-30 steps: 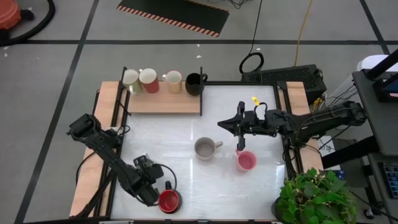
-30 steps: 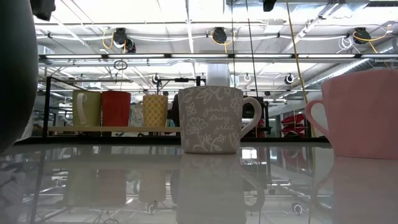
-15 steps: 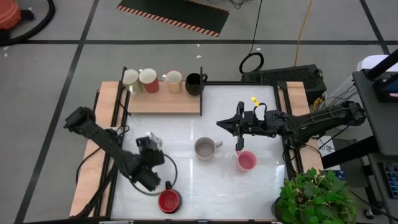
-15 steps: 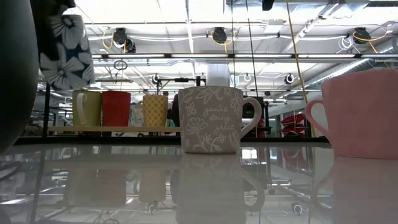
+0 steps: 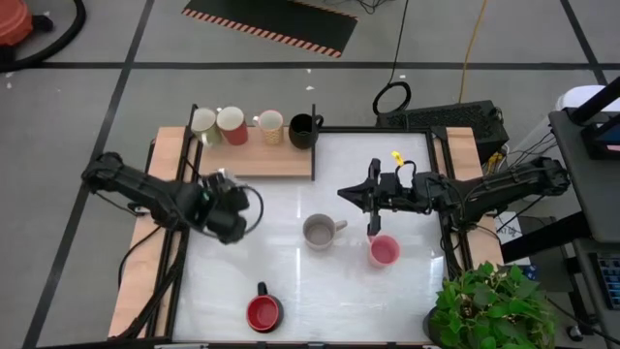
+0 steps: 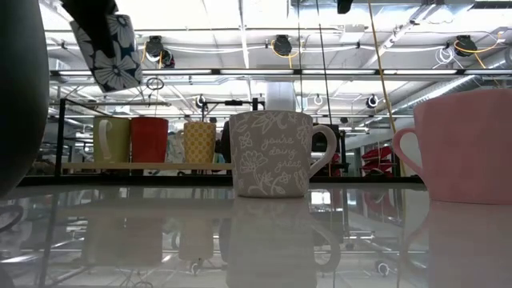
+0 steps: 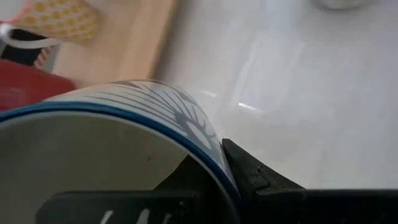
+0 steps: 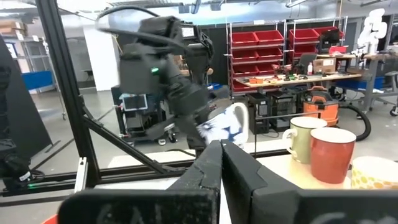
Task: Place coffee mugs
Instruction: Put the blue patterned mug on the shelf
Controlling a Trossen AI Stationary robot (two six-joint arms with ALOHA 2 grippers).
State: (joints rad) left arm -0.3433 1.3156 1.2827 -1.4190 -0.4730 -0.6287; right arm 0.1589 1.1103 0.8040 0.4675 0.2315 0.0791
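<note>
Left end effector [image 5: 225,206] clamped on rim of blue-and-white floral mug [image 6: 108,50], lifted above tabletop [image 5: 291,281] near wooden shelf [image 5: 257,160]. Right end effector [image 5: 372,230] closed, empty, beside pink mug [image 5: 384,251]. Grey mug [image 5: 318,231] mid-table; red mug [image 5: 263,312] at front edge; four mugs on shelf.

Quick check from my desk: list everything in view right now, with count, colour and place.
Mugs on wooden shelf: four, pale green, red, yellow patterned, black; far edge of table.
Grey mug: one, table centre.
Pink mug: one, right of grey.
Red mug: one, near edge.
Blue-and-white floral mug: one, held in the air.
Plant: one, green, near right corner.
Left gripper: shut on floral mug, near shelf.
Right gripper: shut, above pink mug.
</note>
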